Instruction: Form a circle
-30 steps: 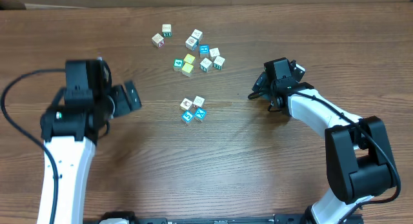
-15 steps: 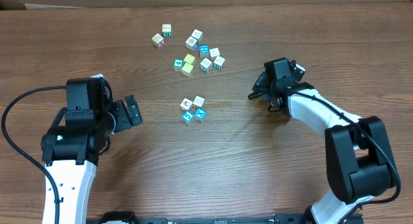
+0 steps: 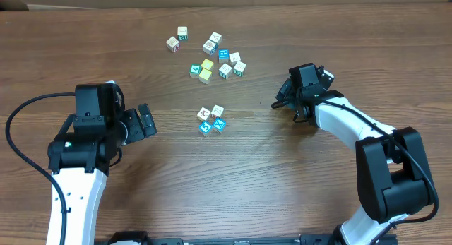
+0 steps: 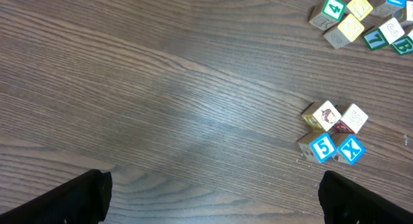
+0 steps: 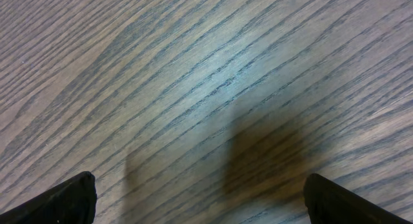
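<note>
Left hand [image 3: 145, 121] is spread wide and empty; the circle [image 3: 211, 119], 4 bunched cubes on the bench [image 3: 282, 181], lies near at its 3 o'clock. Right hand [image 3: 285, 98], also spread and empty, has it at 9 o'clock, well apart. Its cyan faces read 5 and X.
</note>
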